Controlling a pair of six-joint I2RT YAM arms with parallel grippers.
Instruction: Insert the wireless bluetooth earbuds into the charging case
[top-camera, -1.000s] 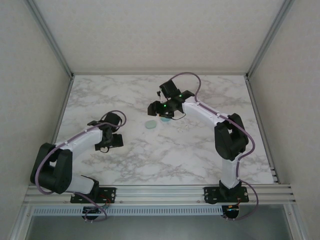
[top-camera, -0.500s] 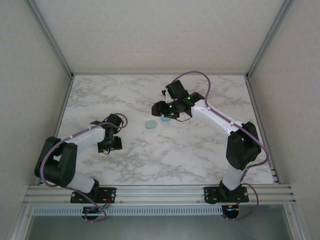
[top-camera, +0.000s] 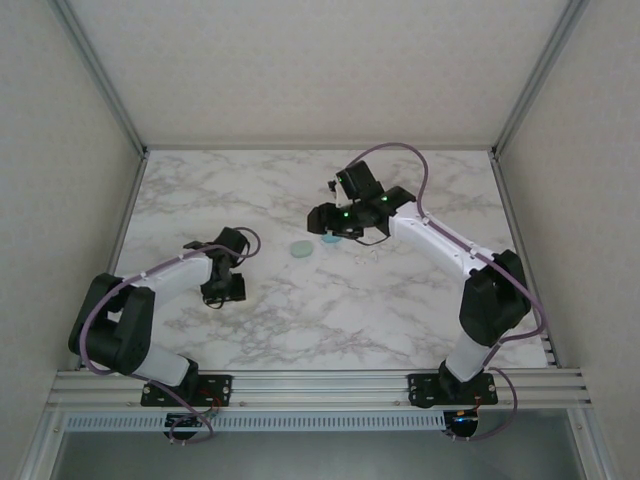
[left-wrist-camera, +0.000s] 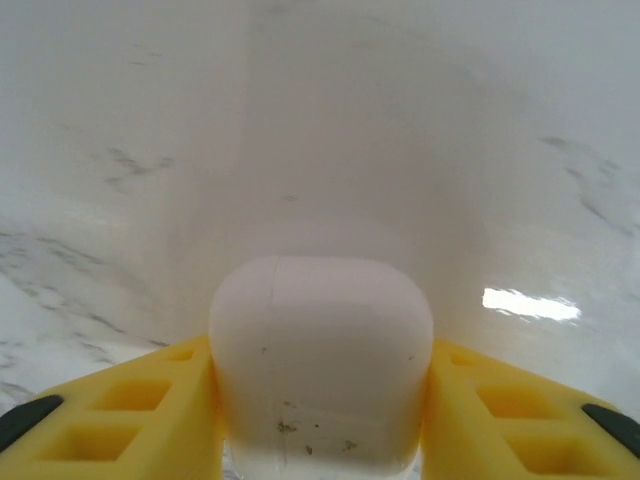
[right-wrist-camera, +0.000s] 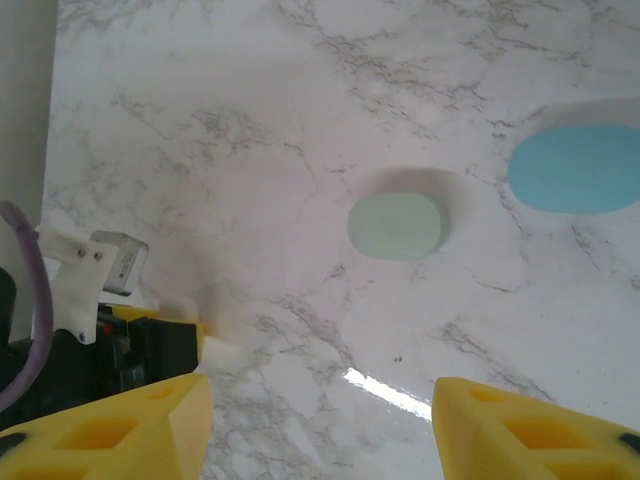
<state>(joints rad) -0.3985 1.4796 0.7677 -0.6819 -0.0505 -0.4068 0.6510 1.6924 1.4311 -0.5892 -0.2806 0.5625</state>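
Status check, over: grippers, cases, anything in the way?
Left gripper clamped on white case. Right gripper open, hovering near mint case, blue case beside. No obstruction seen.

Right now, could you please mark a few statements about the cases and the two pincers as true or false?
1. The left pincer has a white case between its fingers, which touch both of its sides. True.
2. The right pincer grips the mint case. False: its fingers stand apart with nothing between them, and the mint case lies on the marble table.
3. The blue case lies on the table near the mint case, not touching it. True.
4. The white case's lid is flipped open. False: it looks closed, with only a thin seam showing.
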